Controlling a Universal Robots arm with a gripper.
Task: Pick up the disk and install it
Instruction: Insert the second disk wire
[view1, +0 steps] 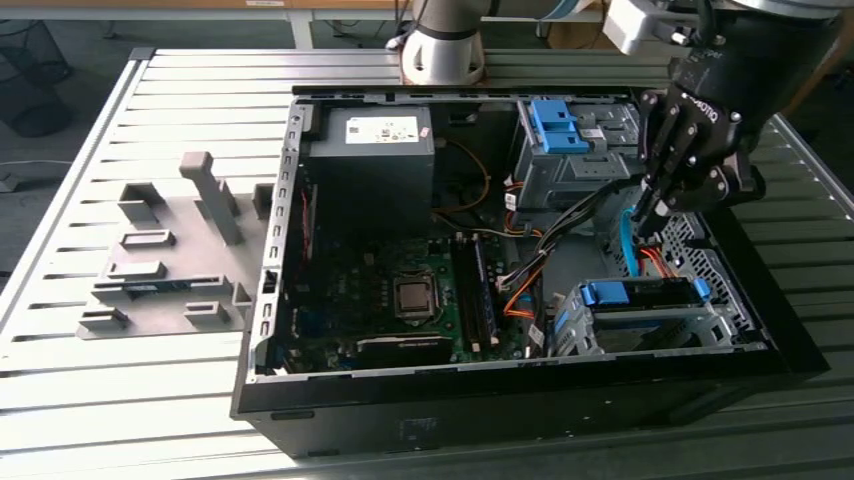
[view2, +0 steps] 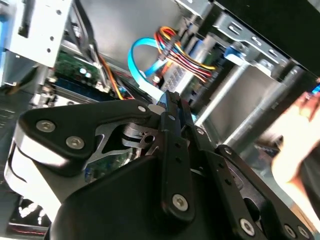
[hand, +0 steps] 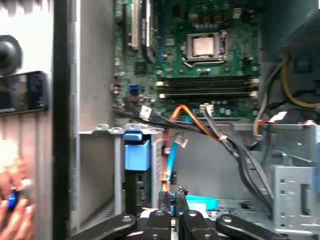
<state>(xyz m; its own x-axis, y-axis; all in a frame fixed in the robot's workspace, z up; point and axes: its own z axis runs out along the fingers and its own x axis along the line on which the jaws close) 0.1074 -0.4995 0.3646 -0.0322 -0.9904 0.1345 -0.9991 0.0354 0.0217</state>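
Note:
The disk (view1: 642, 296), a silver drive in a blue plastic frame, sits in the metal drive cage at the near corner of the open computer case (view1: 274, 300), on the exterior view's right. The frame's blue end (hand: 136, 151) faces the first wrist view. My gripper (view1: 645, 222) reaches down into the case just behind that cage. Its fingers (view2: 172, 107) are nearly shut. A light-blue flat cable (view1: 626, 240) runs right past the fingertips (hand: 173, 194). I cannot tell whether the cable is pinched between them.
The case holds a motherboard (view1: 400, 290), a dark power supply box (view1: 371, 150), wire bundles (view1: 534, 270) and a second cage with a blue clip (view1: 553, 124). A grey fixture (view1: 174, 270) lies on the slatted table. A person's hand (hand: 12, 210) is outside the case wall.

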